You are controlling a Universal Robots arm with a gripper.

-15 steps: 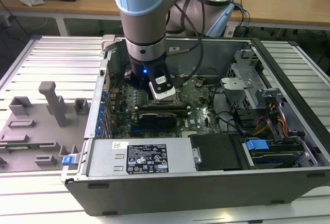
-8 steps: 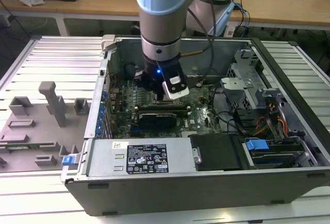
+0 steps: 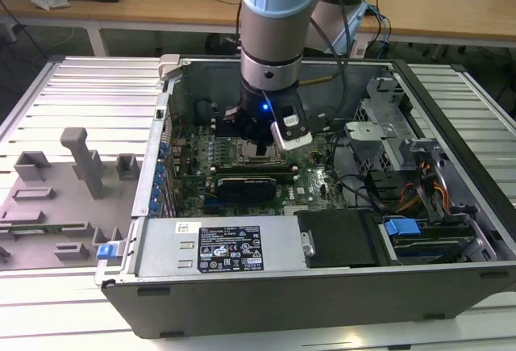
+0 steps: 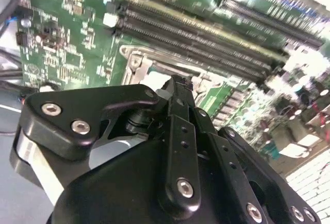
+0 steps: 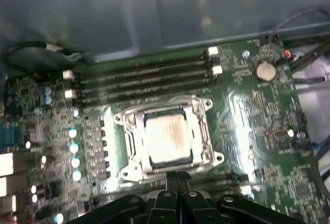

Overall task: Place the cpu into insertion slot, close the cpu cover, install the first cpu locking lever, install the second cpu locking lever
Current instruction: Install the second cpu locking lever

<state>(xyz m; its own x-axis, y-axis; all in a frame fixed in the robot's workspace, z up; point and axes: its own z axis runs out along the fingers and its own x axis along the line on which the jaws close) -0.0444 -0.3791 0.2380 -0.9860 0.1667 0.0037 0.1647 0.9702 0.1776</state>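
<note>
Arm reaches straight down into open computer case. Gripper fingers pressed together, holding nothing, just beside cpu cover. Cpu sits in insertion slot. Case on ribbed metal surface; wooden desks behind.

- From my exterior view the light is even and bright: the ribbed silver aluminium table shines pale, while the inside of the open dark-grey computer case sits in shadow under the arm.
- A small blue light glows on the arm's wrist.
- In the first wrist view the green motherboard is soft and hazy, with white glare streaks beside the silvery square cpu.
- In the second wrist view the black metal gripper is fairly sharp; the board behind it blurs, and its far corner blows out to white.
</note>
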